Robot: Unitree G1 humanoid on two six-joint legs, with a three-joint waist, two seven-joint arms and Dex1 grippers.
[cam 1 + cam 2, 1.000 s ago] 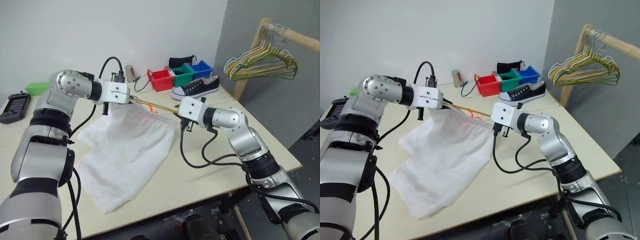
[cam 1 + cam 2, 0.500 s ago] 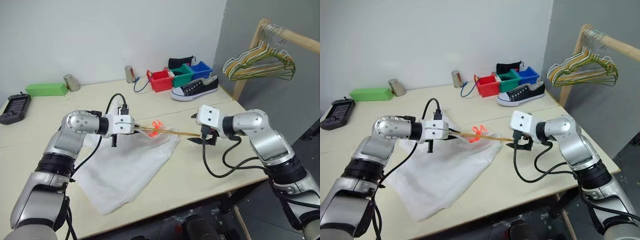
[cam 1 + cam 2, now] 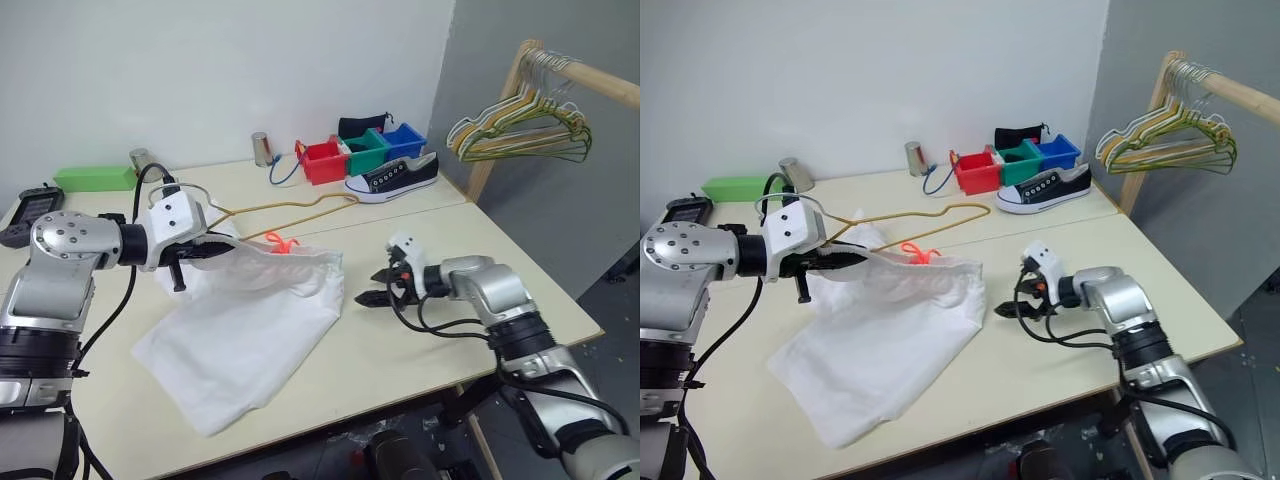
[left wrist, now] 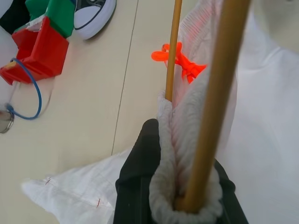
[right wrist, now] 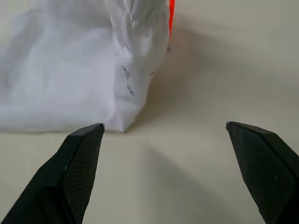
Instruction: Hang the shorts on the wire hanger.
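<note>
Down comes our right gripper [image 3: 372, 286], jaws now spread wide and empty, pointing leftward at the near corner of the white cloth shorts [image 3: 240, 335], whose waistband our clamped left gripper [image 3: 205, 253] holds against the yellow-orange wire hanger [image 3: 300, 206] lying crosswise.

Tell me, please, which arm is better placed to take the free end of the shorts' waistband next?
The right. Its gripper has open, empty jaws beside the free corner of the shorts, while the left gripper is shut on waistband and wire hanger.

No text can be read — the dark marks on the shorts [image 5: 128, 81] stay illegible.
</note>
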